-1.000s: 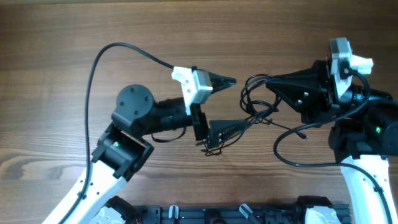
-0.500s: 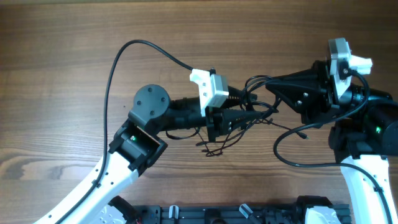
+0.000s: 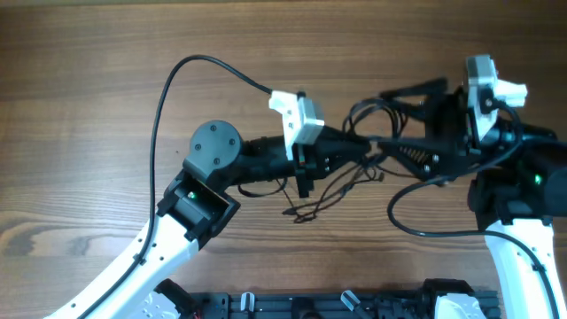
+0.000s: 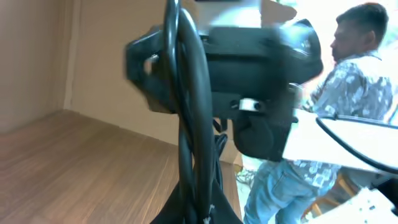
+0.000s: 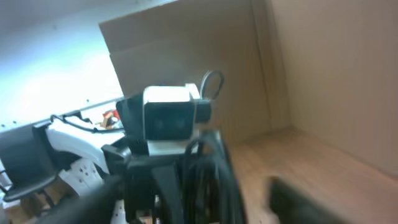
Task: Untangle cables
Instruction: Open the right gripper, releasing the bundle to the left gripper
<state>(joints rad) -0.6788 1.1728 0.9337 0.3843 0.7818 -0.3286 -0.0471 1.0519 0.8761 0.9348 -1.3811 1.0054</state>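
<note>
The wooden surface (image 3: 80, 80) fills the overhead frame, and both arms meet just right of centre. The left arm reaches in from the lower left, and the left claw (image 3: 351, 147) is clenched on the cables (image 3: 356, 117) — the left wrist view shows black cords rising straight out of its closed fingers. The right claw (image 3: 384, 120), coming in from the right edge, stands spread wide and grips nothing, with a finger on either side of the bunch. Thin loops trail below centre. We judge the step to be pinning the bunch so the other claw can pick. Next, the right claw needs one strand — not the whole knot — then a pull apart.
</note>
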